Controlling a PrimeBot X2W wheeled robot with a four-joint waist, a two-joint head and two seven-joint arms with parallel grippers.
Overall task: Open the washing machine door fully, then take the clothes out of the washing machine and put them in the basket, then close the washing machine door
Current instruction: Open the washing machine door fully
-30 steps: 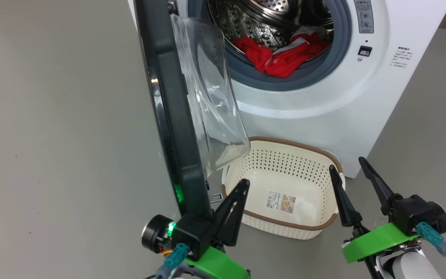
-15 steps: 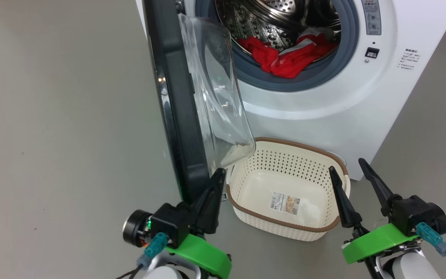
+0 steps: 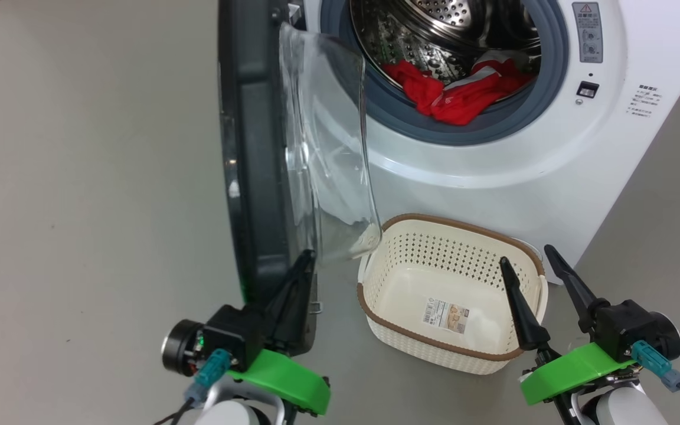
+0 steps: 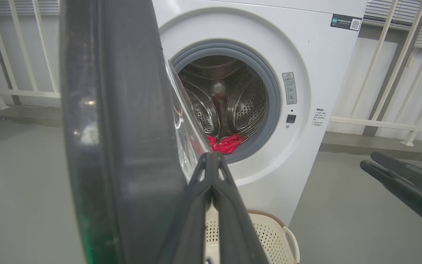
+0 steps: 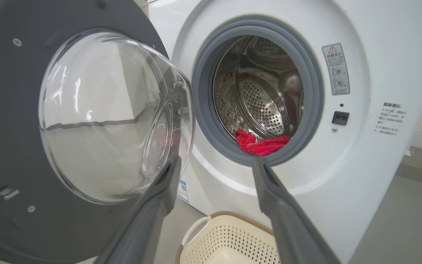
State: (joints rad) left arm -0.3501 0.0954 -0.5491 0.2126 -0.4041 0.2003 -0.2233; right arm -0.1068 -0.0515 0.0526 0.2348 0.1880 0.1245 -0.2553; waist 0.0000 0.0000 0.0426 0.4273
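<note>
The left gripper (image 3: 307, 257) is held beside one washing machine door (image 3: 257, 147), jaws pressed together; the right gripper (image 3: 524, 255) is held spread near one basket (image 3: 434, 352).

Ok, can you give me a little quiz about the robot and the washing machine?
1. True or false: the washing machine door is shut.
2. Where are the clothes? A: in the washing machine. B: in the basket. C: held by the left gripper.
3. Which gripper has its fingers spread apart?
Key: 1 false. 2 A. 3 the right gripper.
</note>
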